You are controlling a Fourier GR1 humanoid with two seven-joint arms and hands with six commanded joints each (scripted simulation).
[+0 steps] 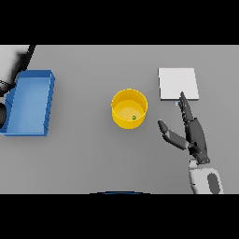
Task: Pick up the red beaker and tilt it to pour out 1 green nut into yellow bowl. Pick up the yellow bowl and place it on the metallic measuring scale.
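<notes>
Nut (134,117) lay in the bowl (129,108); right hand (193,133), released, waited at its four o'clock, ready to grasp it for the scale (178,83).

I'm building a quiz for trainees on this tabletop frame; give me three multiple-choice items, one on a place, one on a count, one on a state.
1. Where does the flat pale square metallic scale lie relative to the round yellow bowl?
A. left of it
B. upper right of it
C. under it

2. How many small green nuts show in the bowl?
A. none
B. one
C. three

3. How is the right robot hand?
A. open, holding nothing
C. curled round the bowl
B. pinching the nut

Answers: 1 B, the scale sits apart at upper right. 2 B, a single green dot rests inside. 3 A, its fingers are straight, pointing toward the scale.
</notes>
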